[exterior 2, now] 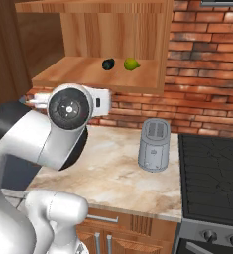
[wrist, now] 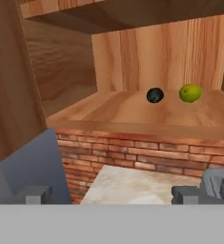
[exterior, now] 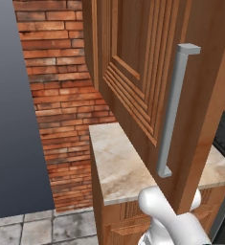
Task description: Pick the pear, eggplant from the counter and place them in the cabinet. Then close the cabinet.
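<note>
The cabinet [exterior 2: 88, 69] is the biggest thing ahead of your tool [wrist: 111, 194], standing above it and open. Its door [exterior: 147, 81] swings out wide to the tool's left, with the long grey bar handle [exterior: 174, 110] on its outer face. Below the tool lies the bench [exterior 2: 113, 168], with a grey toaster [exterior 2: 153, 145] to the tool's right and a dark stove [exterior 2: 212, 173] beyond that.

Both items already sit on the cabinet shelf, ahead of and above the tool: the dark eggplant [wrist: 155, 95] and, just beside it on the right, the pear [wrist: 190, 93], apart and not touching. By my reading only closing the door is left.

The risk is in that closing. The door hangs close on the tool's left, so a push that lands on its edge rather than its face could slip off or jam the arm between door and shelf. A hard swing could also jolt the round pear and set it rolling toward the shelf's front lip.

Your tool's fingers [wrist: 36, 194] are spread wide, with nothing between them and nothing touched.
</note>
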{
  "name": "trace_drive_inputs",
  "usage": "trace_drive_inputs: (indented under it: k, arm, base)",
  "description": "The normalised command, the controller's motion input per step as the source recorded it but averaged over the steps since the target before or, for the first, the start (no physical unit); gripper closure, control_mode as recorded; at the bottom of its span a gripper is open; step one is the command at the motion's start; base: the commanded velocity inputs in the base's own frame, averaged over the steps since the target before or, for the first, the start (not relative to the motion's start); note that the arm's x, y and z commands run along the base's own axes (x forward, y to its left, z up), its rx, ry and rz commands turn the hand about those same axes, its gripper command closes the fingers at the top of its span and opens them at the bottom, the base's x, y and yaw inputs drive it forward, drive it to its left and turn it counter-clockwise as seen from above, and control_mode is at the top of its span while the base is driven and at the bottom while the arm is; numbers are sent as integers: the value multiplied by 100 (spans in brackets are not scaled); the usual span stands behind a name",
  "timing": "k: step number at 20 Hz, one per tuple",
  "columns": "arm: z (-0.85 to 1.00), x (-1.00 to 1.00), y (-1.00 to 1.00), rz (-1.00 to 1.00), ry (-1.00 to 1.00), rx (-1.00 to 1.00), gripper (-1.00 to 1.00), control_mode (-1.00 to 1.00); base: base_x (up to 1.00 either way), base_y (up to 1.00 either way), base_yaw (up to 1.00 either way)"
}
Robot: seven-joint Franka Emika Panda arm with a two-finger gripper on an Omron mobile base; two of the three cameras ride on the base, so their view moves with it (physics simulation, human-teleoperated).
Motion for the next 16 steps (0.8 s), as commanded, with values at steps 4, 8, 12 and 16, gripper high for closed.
trace_drive_inputs:
  k: [4,8,12,16]
  arm:
    - [-5,-100,21,0,-25,-12,-100,-100]
    - [-11,-100,24,0,-24,-13,-100,-100]
    - [0,-100,21,0,-24,-12,-100,-100]
    - [-1,-100,38,0,-24,-14,-100,-100]
  base:
    - [0,0,0]
    - [0,0,0]
    - [0,0,0]
    - [0,0,0]
